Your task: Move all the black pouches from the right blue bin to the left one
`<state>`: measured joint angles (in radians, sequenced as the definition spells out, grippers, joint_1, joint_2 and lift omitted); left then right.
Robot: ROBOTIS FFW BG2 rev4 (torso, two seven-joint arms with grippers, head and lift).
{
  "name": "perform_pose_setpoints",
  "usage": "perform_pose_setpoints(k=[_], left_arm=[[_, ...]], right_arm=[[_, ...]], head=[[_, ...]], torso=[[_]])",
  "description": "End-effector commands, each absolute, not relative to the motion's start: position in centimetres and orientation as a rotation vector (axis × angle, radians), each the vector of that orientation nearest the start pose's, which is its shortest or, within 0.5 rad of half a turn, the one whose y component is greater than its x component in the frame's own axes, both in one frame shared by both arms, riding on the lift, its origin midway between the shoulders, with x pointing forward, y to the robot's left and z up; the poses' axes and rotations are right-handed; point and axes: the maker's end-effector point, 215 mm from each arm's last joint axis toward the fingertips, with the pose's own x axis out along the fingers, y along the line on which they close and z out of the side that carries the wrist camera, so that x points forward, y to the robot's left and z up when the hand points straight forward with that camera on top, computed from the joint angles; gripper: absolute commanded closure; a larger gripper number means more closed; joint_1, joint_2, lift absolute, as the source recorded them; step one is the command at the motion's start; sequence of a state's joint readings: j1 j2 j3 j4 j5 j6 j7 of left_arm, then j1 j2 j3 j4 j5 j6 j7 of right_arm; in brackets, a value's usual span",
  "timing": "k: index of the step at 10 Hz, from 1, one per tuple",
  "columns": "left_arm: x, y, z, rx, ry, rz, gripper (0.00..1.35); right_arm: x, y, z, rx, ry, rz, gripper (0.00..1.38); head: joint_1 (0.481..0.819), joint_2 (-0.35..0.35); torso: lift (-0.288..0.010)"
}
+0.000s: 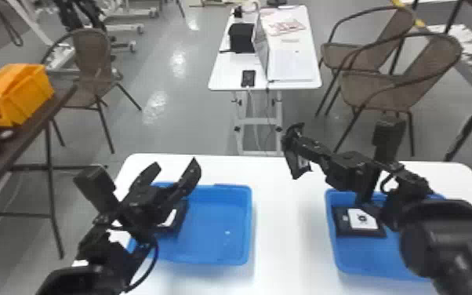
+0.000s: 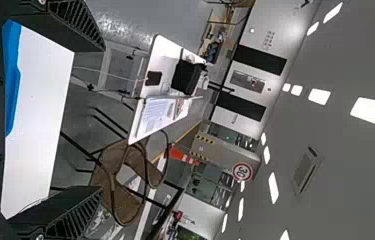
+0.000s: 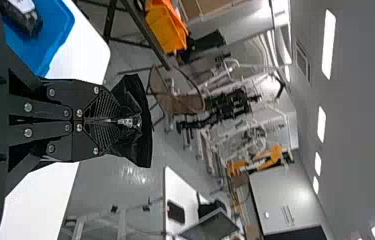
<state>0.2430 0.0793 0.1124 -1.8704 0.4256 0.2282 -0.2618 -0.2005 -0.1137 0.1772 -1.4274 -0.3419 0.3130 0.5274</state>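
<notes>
- As I stood looking at the head view, the right gripper (image 1: 298, 146) gripped one black pouch (image 1: 301, 164), which hung tilted above the white table (image 1: 284, 219), between the two bins.
- The left gripper (image 1: 173, 164), with its fingers well apart and nothing between them, showed against the left side of the left blue bin (image 1: 219, 223), covering part of it.
- Beneath that arm, a second black pouch (image 1: 176, 219) with a white patch lay in the left blue bin, partly hidden.
- A third black pouch (image 1: 341, 223), also white-patched, lay flat in the right blue bin (image 1: 368, 255), with the right arm covering much of that bin.
- In the left wrist view, the left gripper (image 2: 100, 119) had its two ribbed black fingers (image 2: 70, 25) spread wide, an empty gap between them. Beyond were a smaller white table (image 2: 147, 65) and a brown chair (image 2: 117, 200).
- In the right wrist view, the right gripper (image 3: 125, 121) had its fingertips pinched together on the first pouch, whose dark material fanned out past them. Orange bins (image 3: 165, 27) showed farther off.
</notes>
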Motion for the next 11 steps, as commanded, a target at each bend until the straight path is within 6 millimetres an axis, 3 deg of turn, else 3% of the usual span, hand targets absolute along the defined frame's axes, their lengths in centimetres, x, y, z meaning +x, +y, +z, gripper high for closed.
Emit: perform_pose_setpoints(k=[1, 3, 5, 8, 11], left_arm=[[52.1, 22.7, -34.6, -0.344, 0.104, -0.237, 0.03], [52.3, 21.8, -34.6, -0.346, 0.117, -0.258, 0.03], [52.7, 20.9, -34.3, -0.350, 0.123, -0.279, 0.03], [53.6, 18.8, -33.2, -0.349, 0.119, -0.328, 0.02], [53.8, 18.2, -33.2, -0.353, 0.130, -0.336, 0.09]], right_arm=[[58.9, -0.7, -36.6, 0.235, 0.265, 0.833, 1.28], [57.7, 4.3, -36.6, 0.234, 0.288, 0.939, 1.28], [56.6, 7.7, -36.5, 0.241, 0.303, 1.013, 1.28], [55.2, 10.7, -36.7, 0.251, 0.324, 1.080, 1.28], [54.0, 12.9, -36.5, 0.253, 0.334, 1.133, 1.28]], head=[[0.695, 0.158], [0.695, 0.222], [0.695, 0.256], [0.695, 0.285], [0.695, 0.299]], torso=[[0.000], [0.000], [0.000], [0.000], [0.000]])
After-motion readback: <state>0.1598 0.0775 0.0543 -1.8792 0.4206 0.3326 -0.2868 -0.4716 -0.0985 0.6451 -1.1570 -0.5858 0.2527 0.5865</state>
